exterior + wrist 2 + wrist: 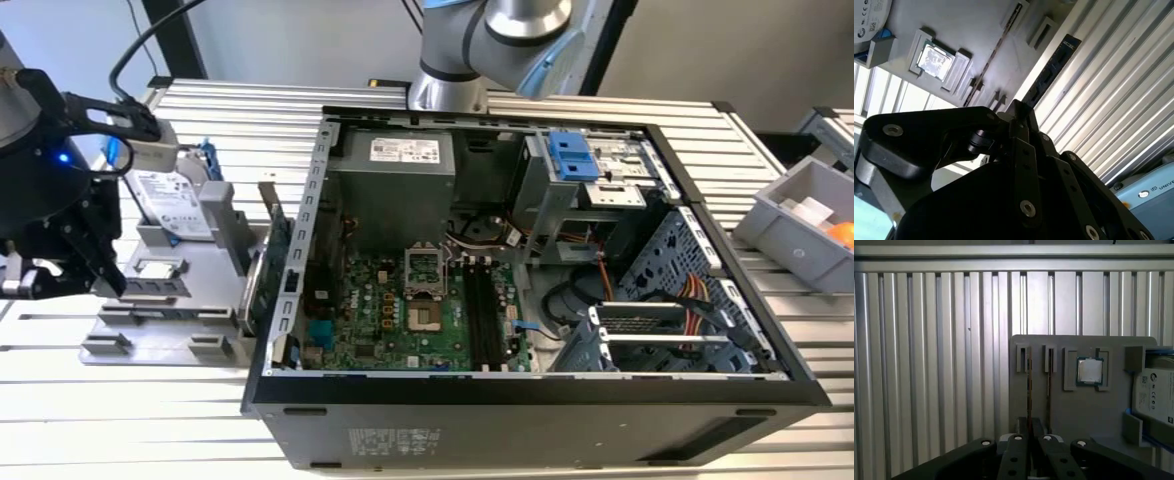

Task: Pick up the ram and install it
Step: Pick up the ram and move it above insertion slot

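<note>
The ram is a narrow dark-blue stick with small chips, reaching out from my fingertips over the ribbed table. In the first wrist view the ram shows edge-on as a thin line running into the gap between the black fingers. My gripper is shut on one end of it. In the exterior view my gripper hangs at the exterior view's left, beside the grey parts fixture and well away from the open computer case. The black memory slots lie on the green motherboard inside the case.
The grey fixture carries a processor chip, a silver hard drive in a blue bracket, and narrow slots. A green card stands against the case's outer wall. A grey bin sits at the exterior view's right.
</note>
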Controlling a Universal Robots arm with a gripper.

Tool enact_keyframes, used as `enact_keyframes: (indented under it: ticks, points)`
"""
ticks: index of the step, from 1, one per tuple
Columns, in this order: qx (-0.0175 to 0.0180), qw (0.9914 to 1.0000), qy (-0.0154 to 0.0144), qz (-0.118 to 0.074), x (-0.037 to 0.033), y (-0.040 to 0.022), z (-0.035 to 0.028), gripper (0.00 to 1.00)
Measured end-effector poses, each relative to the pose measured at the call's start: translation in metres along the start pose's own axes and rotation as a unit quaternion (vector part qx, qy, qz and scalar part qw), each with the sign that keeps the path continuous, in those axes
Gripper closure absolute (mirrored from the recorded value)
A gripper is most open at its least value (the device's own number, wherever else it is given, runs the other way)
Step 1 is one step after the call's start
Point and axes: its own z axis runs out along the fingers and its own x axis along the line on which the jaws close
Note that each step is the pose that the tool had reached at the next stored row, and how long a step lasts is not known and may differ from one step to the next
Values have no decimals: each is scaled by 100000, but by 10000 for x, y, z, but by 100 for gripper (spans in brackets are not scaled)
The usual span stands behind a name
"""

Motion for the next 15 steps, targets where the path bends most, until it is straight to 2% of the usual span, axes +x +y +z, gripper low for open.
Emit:
enact_keyframes:
  ticks: [15]
  points:
    - [-12,100000,10,3,-2,3,-141,100]
